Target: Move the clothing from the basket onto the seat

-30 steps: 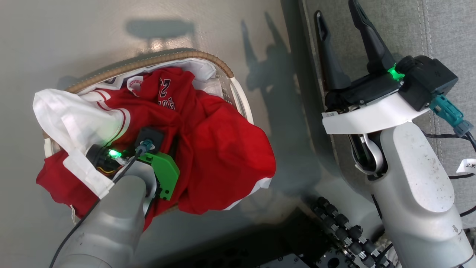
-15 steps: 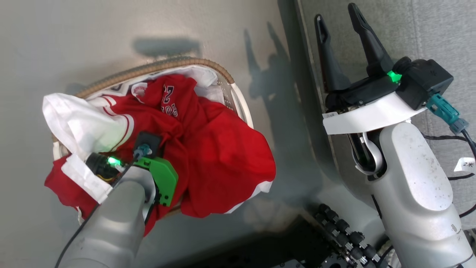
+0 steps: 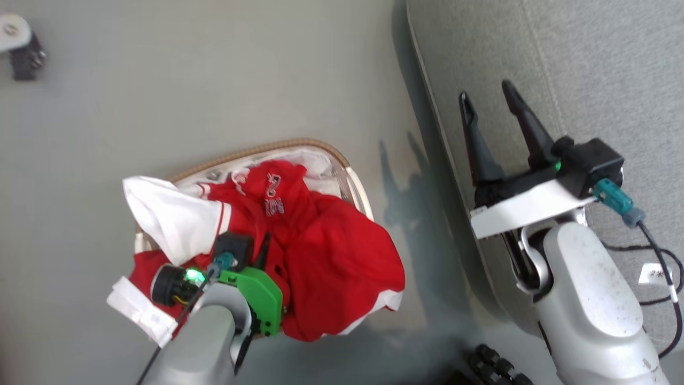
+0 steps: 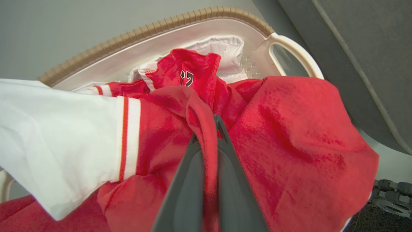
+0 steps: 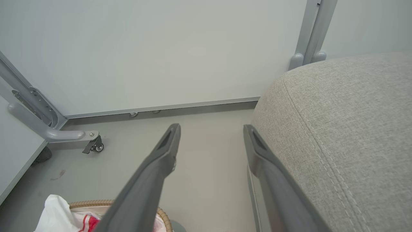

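Note:
The red shirts (image 3: 331, 267) with white panels lie heaped in the white basket (image 3: 352, 184) with its brown rim, spilling over its near side. In the left wrist view a fold of red shirt (image 4: 206, 129) is pinched between my left gripper's (image 4: 210, 129) two dark fingers, which are shut on it. In the head view that gripper is buried in the cloth behind its green bracket (image 3: 259, 297). My right gripper (image 3: 486, 96) stands open and empty over the edge of the grey seat (image 3: 604, 69); the right wrist view shows its fingers (image 5: 167, 145) apart beside the seat (image 5: 347, 129).
The basket (image 5: 96, 203) stands on a grey floor just left of the sofa. A white wall with grey frame legs and a small caster (image 5: 93, 146) lies beyond. Black cables (image 3: 652, 251) trail over the seat near my right arm.
The head camera has risen and shifted, so basket and arms look smaller. The red cloth is bunched higher around my left gripper. My right gripper stays open over the seat edge.

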You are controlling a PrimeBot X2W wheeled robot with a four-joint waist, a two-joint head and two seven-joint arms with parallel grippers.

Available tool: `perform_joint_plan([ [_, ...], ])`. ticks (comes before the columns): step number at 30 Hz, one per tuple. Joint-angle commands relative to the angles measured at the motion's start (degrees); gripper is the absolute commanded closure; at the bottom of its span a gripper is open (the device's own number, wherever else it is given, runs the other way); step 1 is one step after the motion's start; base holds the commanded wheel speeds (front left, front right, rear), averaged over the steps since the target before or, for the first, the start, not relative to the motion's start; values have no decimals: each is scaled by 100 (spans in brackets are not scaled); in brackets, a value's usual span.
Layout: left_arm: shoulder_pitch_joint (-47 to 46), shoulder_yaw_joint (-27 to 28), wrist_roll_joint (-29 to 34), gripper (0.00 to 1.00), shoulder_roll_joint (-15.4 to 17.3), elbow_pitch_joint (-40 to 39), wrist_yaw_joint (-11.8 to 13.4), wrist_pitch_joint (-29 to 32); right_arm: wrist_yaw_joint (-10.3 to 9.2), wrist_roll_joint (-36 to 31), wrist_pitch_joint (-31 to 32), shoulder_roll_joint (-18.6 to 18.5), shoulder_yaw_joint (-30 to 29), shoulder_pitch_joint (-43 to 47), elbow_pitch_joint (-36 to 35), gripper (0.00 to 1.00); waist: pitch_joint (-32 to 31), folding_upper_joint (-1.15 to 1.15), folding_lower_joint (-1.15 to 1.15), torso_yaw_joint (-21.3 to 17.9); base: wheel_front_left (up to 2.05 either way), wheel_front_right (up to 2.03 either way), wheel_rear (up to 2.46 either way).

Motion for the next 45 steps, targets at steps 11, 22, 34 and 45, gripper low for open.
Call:
perform_joint_plan([
  [11, 1092, 603, 243, 100, -52, -1241, 28, -5, -4, -115, -12, -24, -132, 829, 410, 0, -1887, 0, 0, 670, 0, 0, 0],
  [22, 1679, 1053, 368, 100, -65, -2475, -74, -5, -4, -111, -12, -24, -37, 1493, 620, 0, -2828, 0, 0, 839, 0, 0, 0],
  [34, 1648, 1150, 139, 100, -65, -3668, -55, -5, -4, -138, -12, -23, 141, 1990, 741, 0, -3450, 0, 0, 870, 0, 0, 0],
  [45, 1238, 1085, 42, 100, -64, -4251, 0, -5, -4, -157, -11, -24, 396, 2189, 835, 0, -3547, 0, 0, 941, 0, 0, 0],
])
